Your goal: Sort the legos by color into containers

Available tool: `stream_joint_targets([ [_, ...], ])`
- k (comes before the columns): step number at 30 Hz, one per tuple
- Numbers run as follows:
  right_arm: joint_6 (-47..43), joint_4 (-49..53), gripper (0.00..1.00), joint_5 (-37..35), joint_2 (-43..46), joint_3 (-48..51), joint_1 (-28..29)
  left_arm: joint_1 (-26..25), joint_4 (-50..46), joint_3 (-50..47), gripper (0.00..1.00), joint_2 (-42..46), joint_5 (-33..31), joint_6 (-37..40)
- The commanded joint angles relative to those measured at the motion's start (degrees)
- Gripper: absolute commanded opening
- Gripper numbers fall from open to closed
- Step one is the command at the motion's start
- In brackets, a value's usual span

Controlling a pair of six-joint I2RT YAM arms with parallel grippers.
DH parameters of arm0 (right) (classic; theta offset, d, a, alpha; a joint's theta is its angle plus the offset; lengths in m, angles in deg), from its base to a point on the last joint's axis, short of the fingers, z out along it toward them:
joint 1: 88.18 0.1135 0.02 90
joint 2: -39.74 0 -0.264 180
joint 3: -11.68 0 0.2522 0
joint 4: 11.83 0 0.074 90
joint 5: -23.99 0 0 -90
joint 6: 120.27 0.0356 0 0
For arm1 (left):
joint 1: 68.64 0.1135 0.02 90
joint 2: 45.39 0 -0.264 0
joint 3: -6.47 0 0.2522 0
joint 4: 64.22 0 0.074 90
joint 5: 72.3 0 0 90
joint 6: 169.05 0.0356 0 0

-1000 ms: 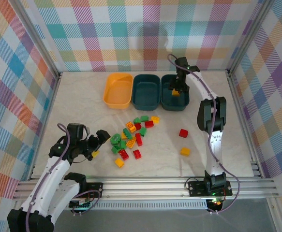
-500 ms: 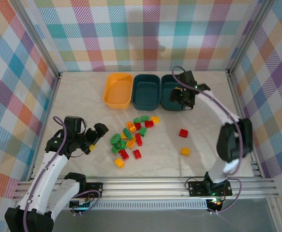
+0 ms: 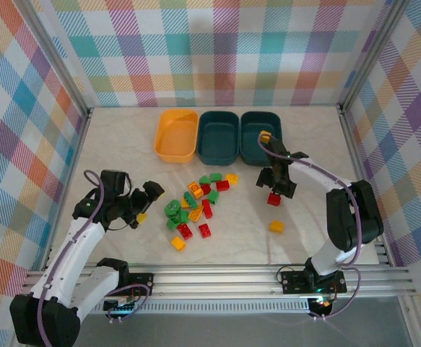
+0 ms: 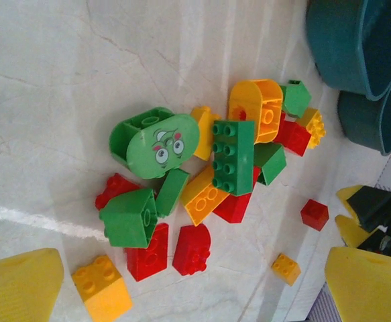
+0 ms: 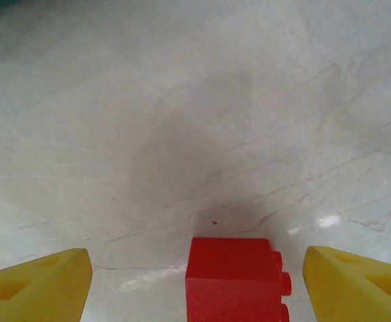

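1. Near right: one loose yellow brick (image 3: 276,226), alone on the table (image 3: 123,144).
2. Near left: left gripper (image 3: 147,204), jaws spread wide and empty, just left of the pile of legos (image 3: 196,206). The pile is green, red and yellow; the bricks overlap, so the count is unsure. The left wrist view gives a printed face on one green brick (image 4: 160,142), too small to tell from above.
3. Middle right: one red brick (image 5: 234,278), lying between the right gripper (image 3: 274,186) fingertips, which are spread and clear of it.
4. Far: three containers in a row. One orange-yellow tub (image 3: 175,137) on the left, one middle teal tub (image 3: 218,137), and one right teal tub (image 3: 253,123) holding one small yellow piece (image 3: 265,135).

Lab robot cell: aluminium rails (image 3: 224,273), plaid cloth walls (image 3: 210,50), marble tabletop (image 3: 123,144).
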Motion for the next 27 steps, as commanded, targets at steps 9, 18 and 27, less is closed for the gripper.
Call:
stream_joint_targets([
  [9, 5.48, -0.81, 0.74, 4.29, -1.88, 4.96, -0.38, -0.34, 5.04, -0.64, 1.0, -1.54, 1.91, -2.28],
  [18, 6.64, -5.22, 0.61, 6.96, 1.36, 11.46, -0.34, -0.36, 10.46, -1.24, 1.0, -5.34, 5.34, -2.39],
  [27, 7.32, -6.27, 0.5, 8.02, 4.21, 14.24, 0.49, -1.31, 18.52, -2.2, 1.0, -10.36, 5.3, -4.89],
])
